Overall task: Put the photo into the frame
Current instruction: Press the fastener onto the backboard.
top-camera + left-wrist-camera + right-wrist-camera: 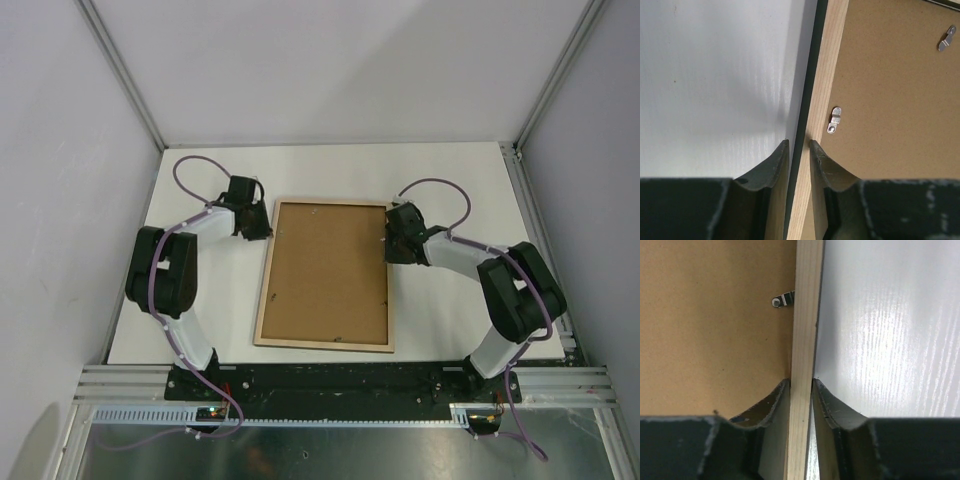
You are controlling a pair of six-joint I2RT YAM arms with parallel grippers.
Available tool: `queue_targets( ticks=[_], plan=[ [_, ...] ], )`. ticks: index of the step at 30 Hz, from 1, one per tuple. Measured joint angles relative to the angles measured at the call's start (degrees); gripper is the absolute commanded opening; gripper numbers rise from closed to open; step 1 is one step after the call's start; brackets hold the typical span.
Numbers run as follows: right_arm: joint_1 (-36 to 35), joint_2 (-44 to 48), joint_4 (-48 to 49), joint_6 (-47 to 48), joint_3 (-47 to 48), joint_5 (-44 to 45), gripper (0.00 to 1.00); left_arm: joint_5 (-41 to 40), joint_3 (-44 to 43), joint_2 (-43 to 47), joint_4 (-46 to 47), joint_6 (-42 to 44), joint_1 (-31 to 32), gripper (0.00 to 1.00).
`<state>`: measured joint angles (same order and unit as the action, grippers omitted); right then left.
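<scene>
The frame lies back-up in the middle of the white table, its light wood rim around the plain brown backing board. The photo is not in view. My left gripper is at the frame's left edge near the far corner. In the left wrist view the left gripper is part shut over the rail, with its black side showing. My right gripper is at the right edge opposite. In the right wrist view the right gripper pinches the wood rail.
Small metal turn clips sit on the backing board by the rails. White table surrounds the frame, with grey walls on three sides. The arm bases stand on the black rail at the near edge.
</scene>
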<state>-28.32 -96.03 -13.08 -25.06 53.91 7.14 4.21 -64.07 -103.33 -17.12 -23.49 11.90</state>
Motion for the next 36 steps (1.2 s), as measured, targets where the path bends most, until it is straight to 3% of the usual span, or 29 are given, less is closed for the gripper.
queue_targets(
  ticks=[3, 7, 11, 14, 27, 36],
  plan=[
    [0.09, 0.59, 0.11, -0.37, -0.66, 0.44, 0.14, 0.00, 0.00, 0.02, 0.00, 0.00, 0.37, 0.28],
    [0.04, 0.96, 0.22, -0.44, -1.05, 1.03, 0.03, -0.02, 0.02, 0.13, -0.26, -0.02, 1.07, 0.42],
    [0.02, 1.42, 0.39, -0.11, -1.53, 1.07, 0.00, -0.74, 0.13, 0.63, -0.81, 0.26, 1.77, 0.59],
    [0.02, 1.66, 0.15, 0.46, -1.68, 1.20, 0.00, -1.57, 0.13, 1.36, -1.03, 0.83, 2.14, 0.64],
    [0.02, 2.08, -0.39, 2.49, -1.86, 1.46, 0.00, -4.39, -2.86, -1.57, -2.14, 2.75, 4.46, 0.63],
    [0.15, 2.62, -1.36, 3.19, -2.19, 1.53, 0.00, -5.90, -5.95, -5.09, -2.40, 2.99, 5.31, 0.50]
  ],
)
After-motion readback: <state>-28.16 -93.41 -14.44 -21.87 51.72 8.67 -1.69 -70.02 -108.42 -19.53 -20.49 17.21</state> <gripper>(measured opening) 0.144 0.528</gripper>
